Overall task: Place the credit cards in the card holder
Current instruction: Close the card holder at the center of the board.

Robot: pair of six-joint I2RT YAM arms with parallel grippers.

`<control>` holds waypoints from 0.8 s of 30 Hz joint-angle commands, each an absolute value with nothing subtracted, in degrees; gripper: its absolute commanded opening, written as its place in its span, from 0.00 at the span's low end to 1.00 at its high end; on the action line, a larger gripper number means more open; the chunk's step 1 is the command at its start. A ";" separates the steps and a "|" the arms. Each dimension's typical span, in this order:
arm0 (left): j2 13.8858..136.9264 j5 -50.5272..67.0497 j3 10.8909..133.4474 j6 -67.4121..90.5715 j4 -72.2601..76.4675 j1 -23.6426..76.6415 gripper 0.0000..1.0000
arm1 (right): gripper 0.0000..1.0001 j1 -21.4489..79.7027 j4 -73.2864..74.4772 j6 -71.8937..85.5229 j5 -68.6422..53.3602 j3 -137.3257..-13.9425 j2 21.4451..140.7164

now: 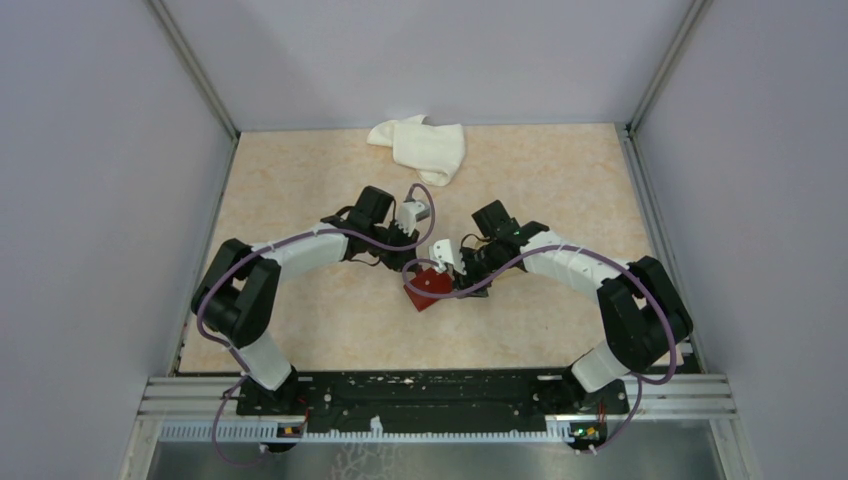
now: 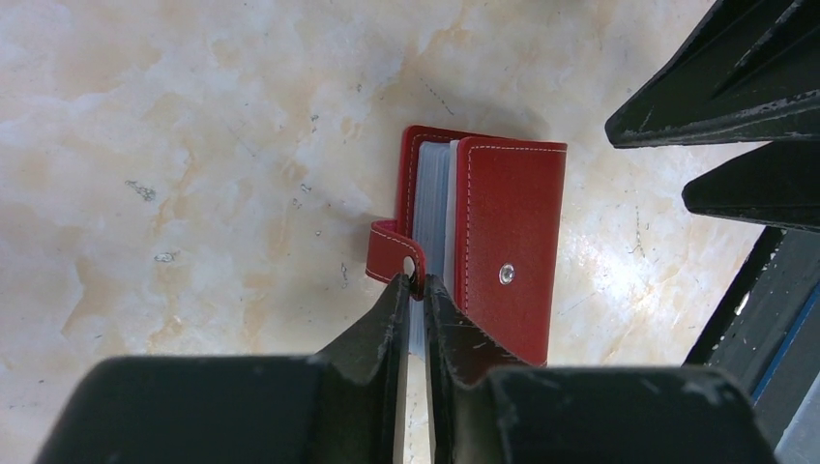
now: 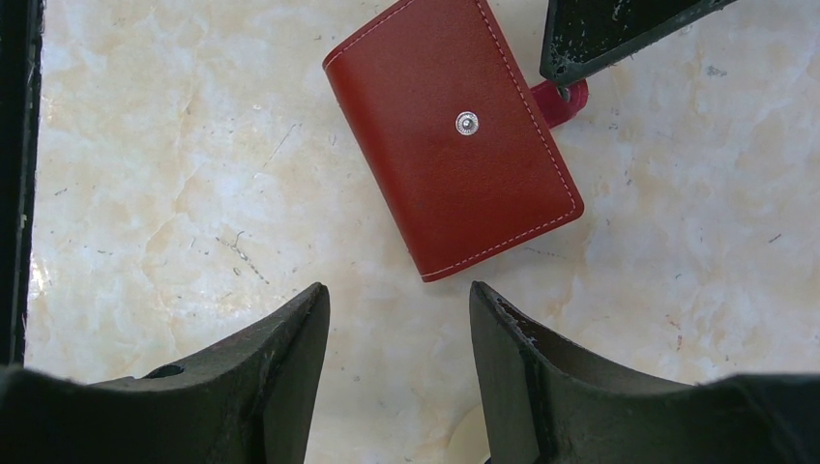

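The dark red card holder [image 1: 428, 288] lies on the table between my two arms, its cover with the metal snap [image 2: 506, 275] facing up. Pale sleeves [image 2: 435, 193] show between its covers. My left gripper [image 2: 417, 282] is shut on the holder's snap tab [image 2: 389, 253], pinching it at the fingertips. The right wrist view shows the same card holder [image 3: 454, 145] and that tab [image 3: 564, 98] under the left arm's finger [image 3: 619, 29]. My right gripper [image 3: 398, 295] stands open just short of the holder's near corner, holding nothing. No loose credit cards are in view.
A crumpled white cloth [image 1: 420, 145] lies at the back of the beige marbled table [image 1: 300, 200]. Grey walls close in the left, right and back sides. The black mounting rail [image 1: 430, 395] runs along the near edge.
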State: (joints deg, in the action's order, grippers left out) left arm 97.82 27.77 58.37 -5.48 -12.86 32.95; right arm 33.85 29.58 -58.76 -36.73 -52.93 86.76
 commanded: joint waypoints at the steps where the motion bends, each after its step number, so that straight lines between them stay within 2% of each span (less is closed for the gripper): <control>1: 97.45 29.89 60.51 -6.68 -13.18 32.57 0.12 | 0.55 33.66 28.94 -58.75 -37.40 -54.45 86.14; 4: 97.71 30.40 60.72 -6.77 -13.40 32.43 0.01 | 0.55 33.63 28.57 -58.80 -37.06 -54.28 86.14; 5: 97.81 30.51 60.73 -6.89 -13.44 32.43 0.00 | 0.55 33.66 28.31 -58.80 -36.82 -54.09 86.12; 9: 98.04 31.07 60.65 -7.84 -13.44 32.45 0.00 | 0.55 33.65 25.81 -62.26 -37.11 -52.23 84.90; 14: 97.42 31.60 59.61 -10.02 -13.33 32.45 0.00 | 0.57 33.73 22.15 -78.81 -40.98 -48.26 82.76; 17: 96.22 32.38 58.39 -10.92 -12.23 32.62 0.00 | 0.57 34.09 23.49 -82.57 -41.68 -50.81 85.41; 22: 95.35 32.78 57.83 -12.33 -11.94 33.47 0.00 | 0.52 34.77 22.48 -82.19 -42.43 -53.18 89.31; 24: 95.13 32.51 57.60 -12.72 -12.12 33.76 0.00 | 0.46 35.51 21.04 -79.93 -42.33 -53.64 90.07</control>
State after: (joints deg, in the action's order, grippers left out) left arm 97.17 30.83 58.22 -10.02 -12.88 33.01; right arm 34.04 24.34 -79.64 -39.20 -50.78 88.77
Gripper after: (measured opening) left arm 0.005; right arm 0.508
